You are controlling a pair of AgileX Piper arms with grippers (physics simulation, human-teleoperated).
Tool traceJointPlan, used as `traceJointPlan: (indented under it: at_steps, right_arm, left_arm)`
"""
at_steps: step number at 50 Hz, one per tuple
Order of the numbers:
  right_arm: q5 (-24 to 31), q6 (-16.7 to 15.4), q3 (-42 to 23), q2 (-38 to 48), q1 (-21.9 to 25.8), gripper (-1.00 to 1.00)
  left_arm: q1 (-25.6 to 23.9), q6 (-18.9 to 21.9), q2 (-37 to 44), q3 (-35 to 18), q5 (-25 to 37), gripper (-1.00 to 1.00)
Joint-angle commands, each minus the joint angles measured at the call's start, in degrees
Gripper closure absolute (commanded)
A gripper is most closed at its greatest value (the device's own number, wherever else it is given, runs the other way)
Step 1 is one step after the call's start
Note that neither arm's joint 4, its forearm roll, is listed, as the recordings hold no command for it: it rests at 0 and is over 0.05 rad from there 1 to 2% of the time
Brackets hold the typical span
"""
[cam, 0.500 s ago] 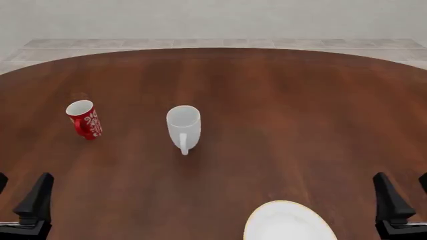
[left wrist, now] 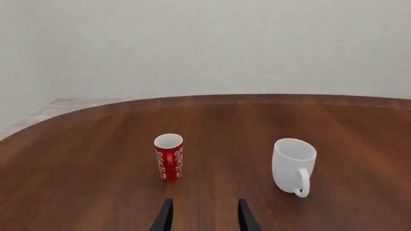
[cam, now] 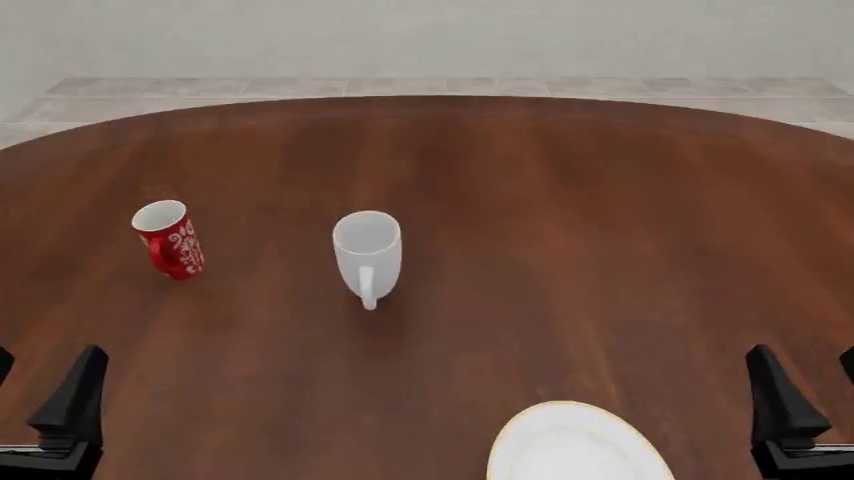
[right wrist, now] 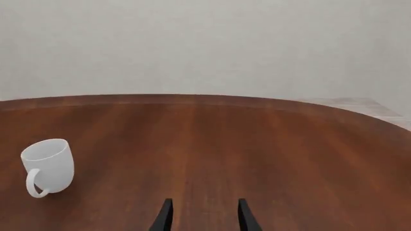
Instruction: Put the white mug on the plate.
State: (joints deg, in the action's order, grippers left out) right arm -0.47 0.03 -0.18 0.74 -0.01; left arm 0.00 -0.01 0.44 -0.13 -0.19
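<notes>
Front view is showing the white mug [cam: 367, 252] standing upright left of centre, handle facing the arms, nearer the left gripper [cam: 40, 400]; the plate [cam: 577, 446] is lying near the right gripper [cam: 807, 400]. Left wrist view is showing parted, empty fingers. Right wrist view likewise.

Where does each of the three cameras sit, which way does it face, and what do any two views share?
Front view: above and behind the arms, looking forward and down at the table, red mug, white mug and plate; both hands' fingers show at the bottom corners.
Left wrist view: behind the left hand, facing both mugs.
Right wrist view: behind the right hand, facing the white mug only.
Shared: the white mug appears in all three views.
</notes>
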Motion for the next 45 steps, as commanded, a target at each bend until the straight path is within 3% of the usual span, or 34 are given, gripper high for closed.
traceJointPlan:
  at_steps: [1, 10, 11, 12, 15, 29, 31, 33, 34, 35, 37, 41, 45]
  right_arm:
    - [-0.1, 0.0, 0.0, 0.1, 0.0, -1.0]
    - [-0.6, -0.3, 0.0, 1.0, 0.9, -1.0]
    - [1.2, 2.0, -2.7, 0.8, 1.7, -1.0]
    - [1.2, 2.0, -2.7, 0.8, 1.7, -1.0]
    - [1.4, 1.7, -5.9, 7.0, 3.4, -1.0]
    - [3.0, 2.6, -10.7, 14.4, 8.0, -1.0]
    - [3.6, 4.6, -11.8, 15.7, 8.9, -1.0]
    - [4.6, 3.6, -13.4, 16.9, 9.9, -1.0]
    - [5.2, 5.5, -14.4, 17.8, 10.7, -1.0]
    - [5.2, 5.5, -14.4, 17.8, 10.7, -1.0]
    - [6.1, 4.1, -16.1, 19.3, 11.5, -1.0]
    - [7.6, 7.1, -19.0, 23.2, 14.2, -1.0]
    - [9.0, 7.6, -22.3, 27.3, 16.3, -1.0]
  left_arm:
    - [0.0, 0.0, 0.2, 0.0, -0.1, -1.0]
    - [0.0, 0.0, 0.4, -0.1, -0.2, -1.0]
    - [0.0, 0.0, 0.4, 0.1, -0.3, -1.0]
    - [0.0, 0.0, 0.4, 0.1, -0.3, -1.0]
    - [0.0, 0.0, 0.4, 0.0, -0.2, -1.0]
    - [0.1, 0.1, 0.3, 0.0, -0.2, -1.0]
    - [0.1, 0.1, 0.3, 0.0, -0.3, -1.0]
    - [0.1, 0.2, 0.2, 0.0, -0.2, -1.0]
    - [0.1, 0.1, 0.1, -0.1, 0.1, -1.0]
    - [0.1, 0.1, 0.1, -0.1, 0.1, -1.0]
    - [0.1, 0.1, 0.0, -0.2, 0.2, -1.0]
    - [0.1, 0.3, -0.2, -0.2, 0.2, -1.0]
    - [0.1, 0.3, -0.2, 0.0, 0.0, -1.0]
